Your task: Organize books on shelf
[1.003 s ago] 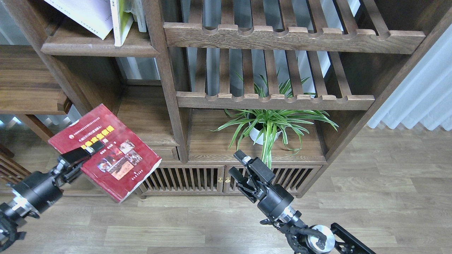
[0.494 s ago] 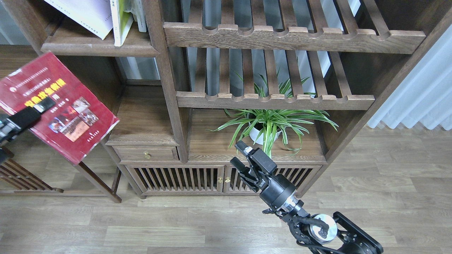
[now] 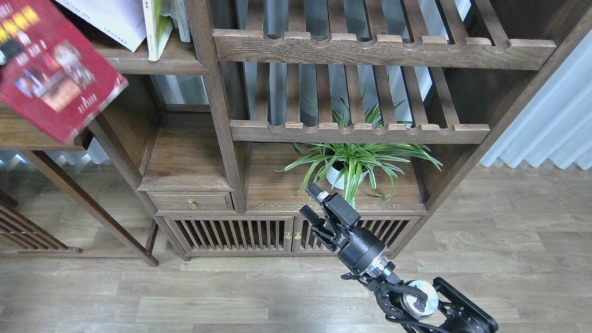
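The dark red book (image 3: 53,78) with small photos hangs blurred in the air at the top left, tilted, just left of the shelf (image 3: 152,61). One dark finger (image 3: 10,49) of my left gripper shows on its cover at the view's edge; the rest of that gripper is out of view. On the shelf the pale white-lavender book (image 3: 106,18) leans to the left and the yellow-green book (image 3: 157,27) stands beside it. My right gripper (image 3: 309,201) is open and empty, low in front of the cabinet, below the plant.
A potted spider plant (image 3: 351,162) stands in the lower middle bay. Two slatted shelves with notched rails (image 3: 360,132) fill the right side. A brass-knobbed drawer (image 3: 191,202) sits below a small board. A brown side table (image 3: 27,134) stands at left.
The dark red book has gone up and to the left, from knee height to beside the shelf, and my left arm has left the view. The right arm has barely moved.
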Robot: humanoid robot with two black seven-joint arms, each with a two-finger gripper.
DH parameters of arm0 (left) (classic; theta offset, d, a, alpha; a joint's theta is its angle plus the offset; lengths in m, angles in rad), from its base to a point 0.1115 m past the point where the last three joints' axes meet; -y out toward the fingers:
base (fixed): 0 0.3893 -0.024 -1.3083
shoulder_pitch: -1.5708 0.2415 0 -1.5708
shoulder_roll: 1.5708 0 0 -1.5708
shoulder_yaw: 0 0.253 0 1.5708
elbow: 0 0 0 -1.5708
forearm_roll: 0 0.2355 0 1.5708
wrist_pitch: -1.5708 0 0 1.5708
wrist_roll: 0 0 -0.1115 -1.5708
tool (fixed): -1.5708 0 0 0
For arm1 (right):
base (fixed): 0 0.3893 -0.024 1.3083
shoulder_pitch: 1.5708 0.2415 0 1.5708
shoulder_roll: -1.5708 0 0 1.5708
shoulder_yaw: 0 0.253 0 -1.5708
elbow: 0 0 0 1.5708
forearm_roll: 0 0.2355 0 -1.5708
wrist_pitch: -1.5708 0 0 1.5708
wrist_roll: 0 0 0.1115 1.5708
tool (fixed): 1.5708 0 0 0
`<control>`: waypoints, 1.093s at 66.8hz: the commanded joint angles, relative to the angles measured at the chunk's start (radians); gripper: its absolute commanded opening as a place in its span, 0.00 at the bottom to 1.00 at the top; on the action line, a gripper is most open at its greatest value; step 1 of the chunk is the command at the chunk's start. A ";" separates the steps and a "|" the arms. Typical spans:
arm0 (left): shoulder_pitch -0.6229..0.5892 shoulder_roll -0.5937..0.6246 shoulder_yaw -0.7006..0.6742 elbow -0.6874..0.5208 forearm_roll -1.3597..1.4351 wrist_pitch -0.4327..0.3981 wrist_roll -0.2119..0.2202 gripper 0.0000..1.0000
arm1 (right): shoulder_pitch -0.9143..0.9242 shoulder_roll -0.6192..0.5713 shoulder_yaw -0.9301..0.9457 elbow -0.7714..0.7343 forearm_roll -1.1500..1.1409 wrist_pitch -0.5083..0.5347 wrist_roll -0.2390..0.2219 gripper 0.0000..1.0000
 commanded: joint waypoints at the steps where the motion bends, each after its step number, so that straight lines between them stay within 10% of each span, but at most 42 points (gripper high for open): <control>1: -0.085 0.063 0.012 0.027 0.069 0.000 0.003 0.03 | 0.001 0.002 0.003 0.001 0.001 0.000 -0.002 0.99; 34: -0.639 0.049 0.440 0.277 0.269 0.012 0.003 0.04 | -0.001 0.004 0.006 0.001 0.006 0.000 0.000 0.99; 66: -0.843 -0.285 0.468 0.541 0.530 0.010 0.003 0.04 | -0.011 0.004 0.008 0.006 0.011 0.000 0.000 0.99; 73: -0.860 -0.305 0.476 0.590 0.562 0.013 -0.064 0.04 | -0.022 0.004 0.009 0.007 0.011 0.000 0.000 0.99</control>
